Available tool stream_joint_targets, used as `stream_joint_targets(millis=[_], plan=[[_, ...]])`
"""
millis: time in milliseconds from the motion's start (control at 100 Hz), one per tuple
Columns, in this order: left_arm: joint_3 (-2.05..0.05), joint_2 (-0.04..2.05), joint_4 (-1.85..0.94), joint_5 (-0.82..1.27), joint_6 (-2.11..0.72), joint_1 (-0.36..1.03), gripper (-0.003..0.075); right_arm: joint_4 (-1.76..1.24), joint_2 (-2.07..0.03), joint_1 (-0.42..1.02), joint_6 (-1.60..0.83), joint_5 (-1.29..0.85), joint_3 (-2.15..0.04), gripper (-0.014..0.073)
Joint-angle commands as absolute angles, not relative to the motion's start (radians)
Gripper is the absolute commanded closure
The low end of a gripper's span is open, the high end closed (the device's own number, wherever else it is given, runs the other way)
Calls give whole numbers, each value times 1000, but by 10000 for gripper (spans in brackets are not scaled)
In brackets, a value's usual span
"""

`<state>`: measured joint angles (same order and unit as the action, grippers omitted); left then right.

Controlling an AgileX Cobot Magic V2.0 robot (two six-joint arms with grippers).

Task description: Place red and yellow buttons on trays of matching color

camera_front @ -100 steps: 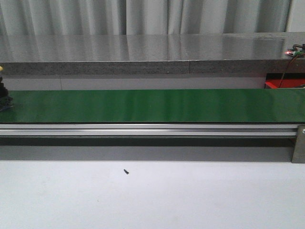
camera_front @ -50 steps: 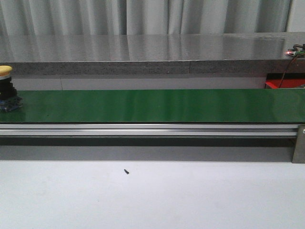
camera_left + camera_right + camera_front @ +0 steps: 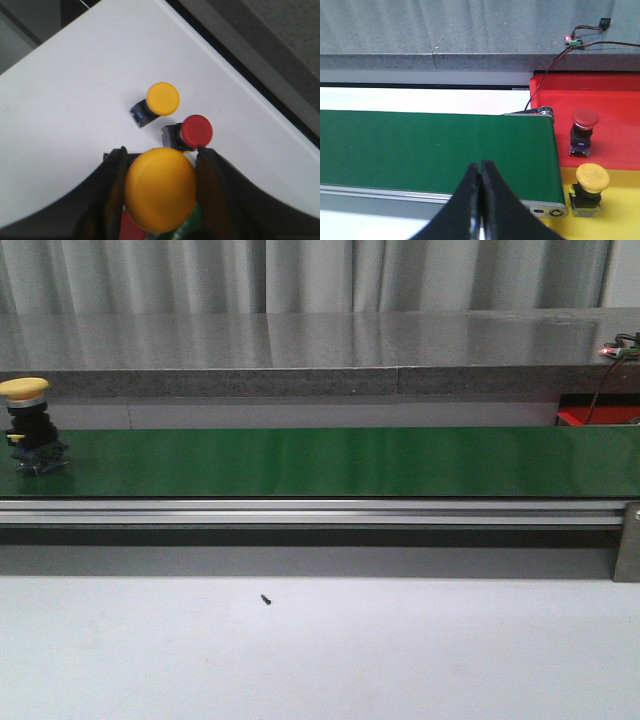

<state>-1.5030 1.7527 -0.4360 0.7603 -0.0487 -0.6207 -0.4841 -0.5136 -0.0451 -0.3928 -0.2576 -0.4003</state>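
we see our left gripper (image 3: 160, 165) clamped on a yellow button (image 3: 160, 196) above the white table (image 3: 65, 115); another yellow button (image 3: 27, 425) stands at the green belt's (image 3: 340, 462) far-left end. our right gripper (image 3: 481, 175) is pressed closed, empty.

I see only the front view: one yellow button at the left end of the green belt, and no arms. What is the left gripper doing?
Observer: The left gripper is closed on a held yellow button, above the white table.
Operator: Are more buttons waiting on this table?
Observer: Yes, a loose yellow button and a red button lie on it.
Operator: And the right arm?
Observer: The right gripper is shut and empty, over the belt near its end.
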Motion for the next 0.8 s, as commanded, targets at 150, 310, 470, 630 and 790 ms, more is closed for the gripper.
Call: stream_joint_targets(millis=[150,310,470,630,790], plan=[[-1525,1685,-532,795,-123,-557,564,-495,-513,-45,-397,-181,-428,715],[-1496,1687,-532,771,-143,-478,564,-496,-513,-45,-397,-182,-428,715],[-1470,1710,-528,756,-145,-425,564,-496,-513,-45,-397,-182,-428,715],[-1448,1714,-528,742,-146,-404,561,-496,-513,-45,-397,-181,-428,715],[-1403,1714,-528,731,-147,-404,561,-496,-513,-45,-397,-178,-428,715]])
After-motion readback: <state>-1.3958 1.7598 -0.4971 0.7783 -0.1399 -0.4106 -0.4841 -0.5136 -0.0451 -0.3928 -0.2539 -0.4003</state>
